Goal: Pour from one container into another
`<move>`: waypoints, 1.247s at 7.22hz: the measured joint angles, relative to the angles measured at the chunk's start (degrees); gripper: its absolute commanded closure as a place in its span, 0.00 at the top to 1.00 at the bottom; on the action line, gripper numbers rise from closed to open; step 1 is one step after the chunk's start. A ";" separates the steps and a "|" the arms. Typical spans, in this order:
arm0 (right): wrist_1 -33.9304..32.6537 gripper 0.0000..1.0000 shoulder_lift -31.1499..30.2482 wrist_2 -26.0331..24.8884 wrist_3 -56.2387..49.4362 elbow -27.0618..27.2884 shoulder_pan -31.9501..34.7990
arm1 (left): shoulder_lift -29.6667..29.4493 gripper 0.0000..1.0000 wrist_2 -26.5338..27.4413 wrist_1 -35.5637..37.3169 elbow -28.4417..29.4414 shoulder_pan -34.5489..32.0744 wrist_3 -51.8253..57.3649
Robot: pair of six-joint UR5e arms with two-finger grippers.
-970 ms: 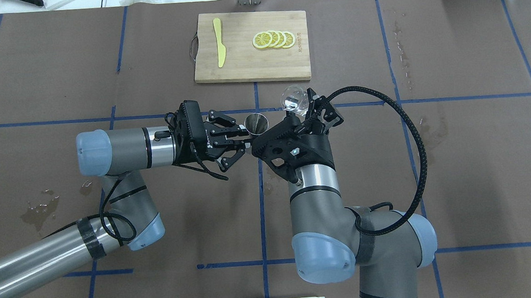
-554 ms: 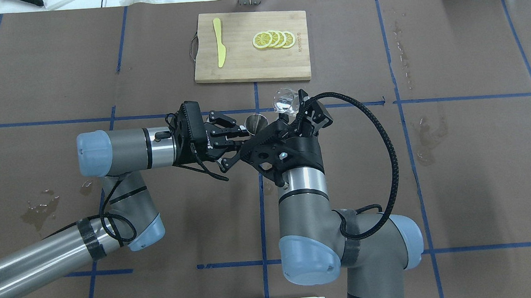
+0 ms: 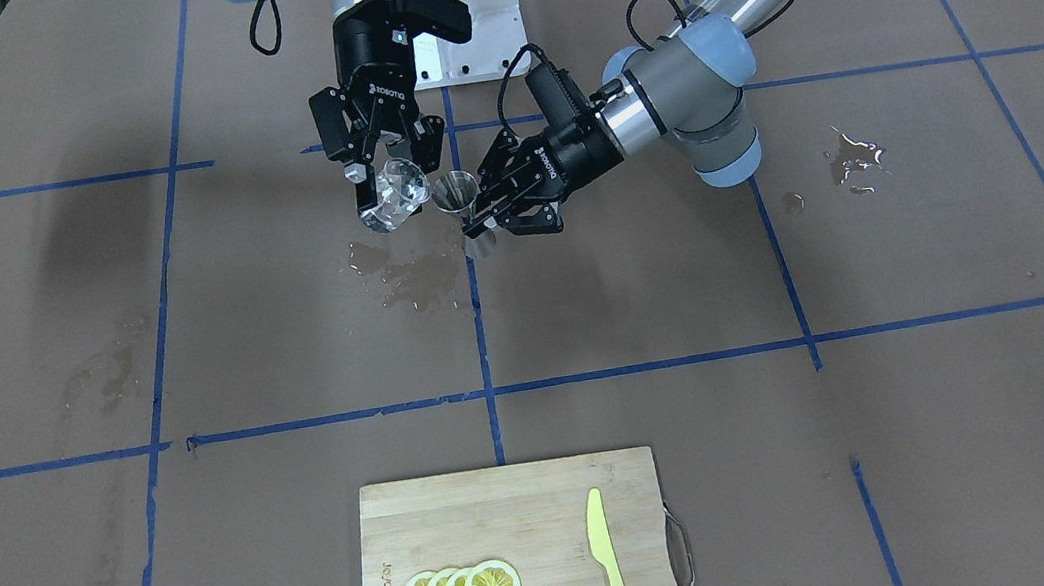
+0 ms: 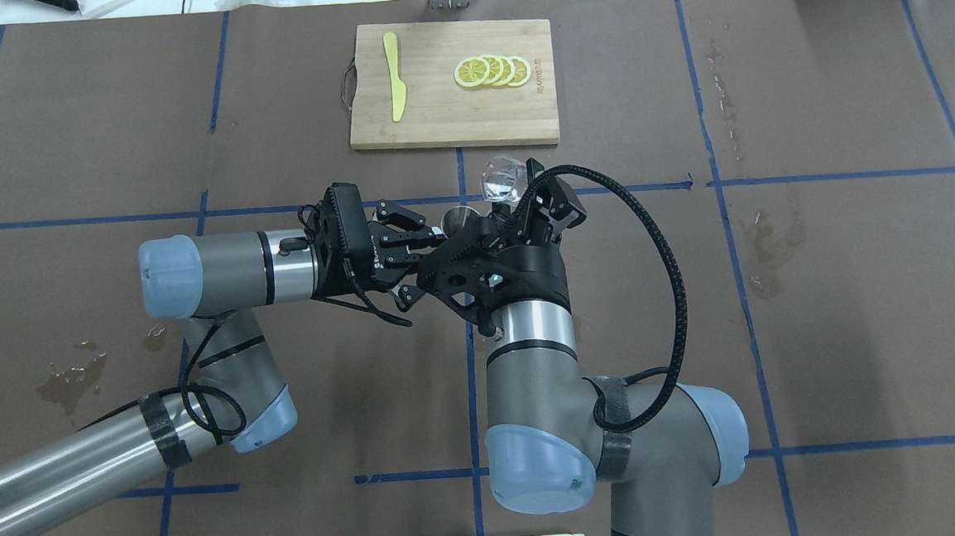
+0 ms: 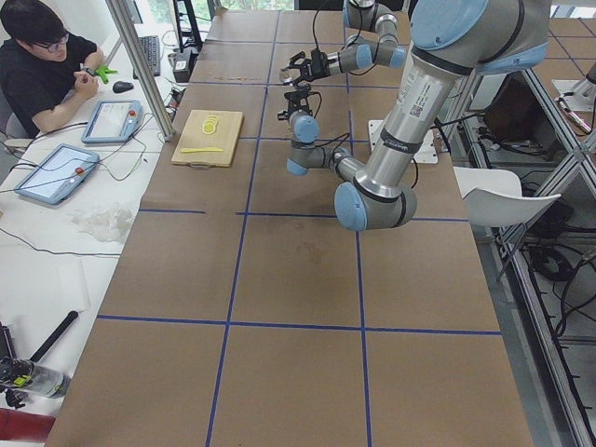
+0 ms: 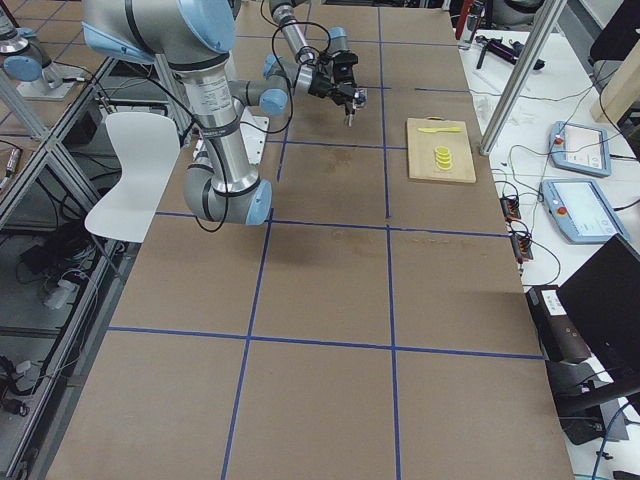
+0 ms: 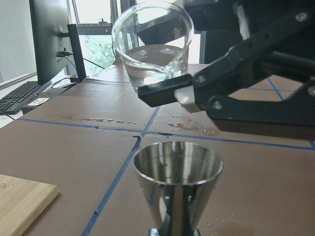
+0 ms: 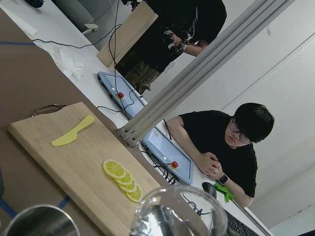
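Toward our left we are sliding the right tool (image 3: pixel 389 187), clamped around a clear round glass beaker of water (image 3: pixel 388 208), beside and above the steel cone-shaped jigger (image 3: pixel 454 189), which our left tool (image 3: pixel 477 218) is pinching upright at the brown table's (image 4: pixel 779 324) middle.

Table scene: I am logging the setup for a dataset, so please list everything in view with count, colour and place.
beaker: 1, clear, some water, tilted near jigger
jigger: 1, steel, centre of table
board: 1, wooden, table's far side
lemon slices: 4, yellow, on board
knife: 1, yellow, on board
wet patches: several, dark, on brown table
tablets: 2, grey, on side bench
people: 2, black shirts, one seated at bench, one standing behind
chair: 1, white, by robot's base
left gripper: 1, black, shut on jigger
right gripper: 1, black, shut on beaker
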 measured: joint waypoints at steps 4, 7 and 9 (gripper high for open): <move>-1.68 0.00 0.77 -0.43 -1.37 -1.06 -0.04 | -0.04 0.00 0.00 0.00 0.00 -0.02 -0.02; -3.44 0.00 1.63 -1.45 -2.67 -1.14 -0.65 | -0.04 0.00 0.00 0.00 -0.02 -0.01 -0.03; -3.59 0.00 1.67 -2.28 -4.53 -1.15 -1.30 | -0.10 0.00 0.00 -0.03 -0.07 -0.04 -0.03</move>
